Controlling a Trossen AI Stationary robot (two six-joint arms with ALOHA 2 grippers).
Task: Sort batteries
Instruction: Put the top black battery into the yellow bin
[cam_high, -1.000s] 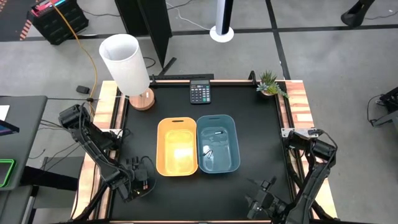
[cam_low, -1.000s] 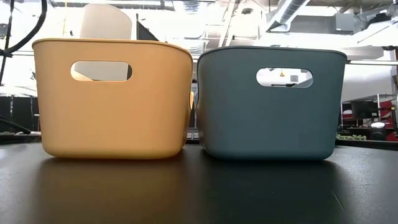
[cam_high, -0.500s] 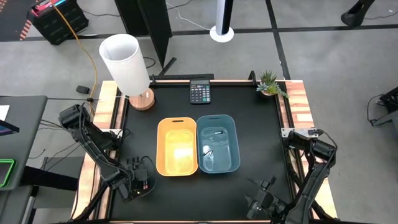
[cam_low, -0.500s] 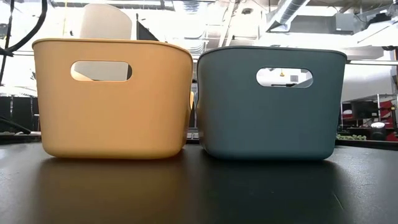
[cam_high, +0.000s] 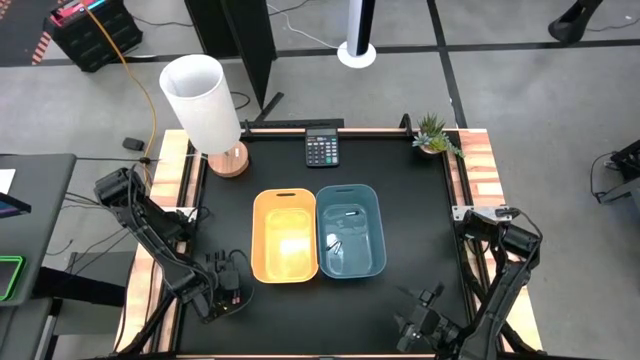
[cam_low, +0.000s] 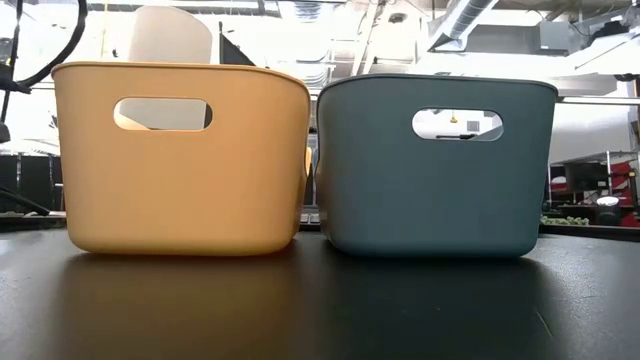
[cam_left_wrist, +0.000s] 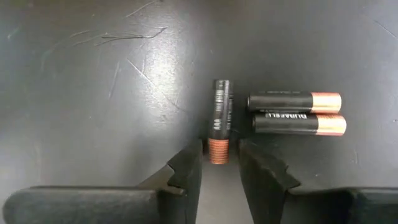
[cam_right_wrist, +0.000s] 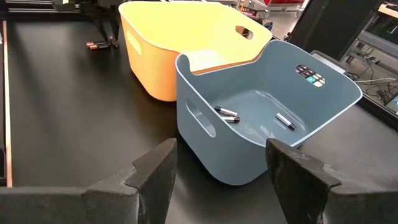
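Observation:
Three dark batteries with copper ends lie on the black table at its near left. Two lie side by side (cam_left_wrist: 295, 112). The third (cam_left_wrist: 221, 118) lies at right angles to them. My left gripper (cam_left_wrist: 221, 163) (cam_high: 225, 295) is narrowly open and low over the table. Its fingertips stand on either side of the third battery's copper end (cam_left_wrist: 219, 151) with a small gap on each side. Several silvery batteries (cam_right_wrist: 227, 114) lie on the floor of the blue bin (cam_high: 350, 230). My right gripper (cam_right_wrist: 217, 168) (cam_high: 422, 322) is wide open and empty near the table's near right.
A yellow bin (cam_high: 285, 235) stands against the blue bin's left side at mid table. A calculator (cam_high: 321, 149), a white lamp (cam_high: 205, 105) and a small plant (cam_high: 435, 133) stand along the far edge. Bare black table lies around the bins.
My left arm has shifted a little over the batteries at the near left. The batteries and bins have stayed where they were.

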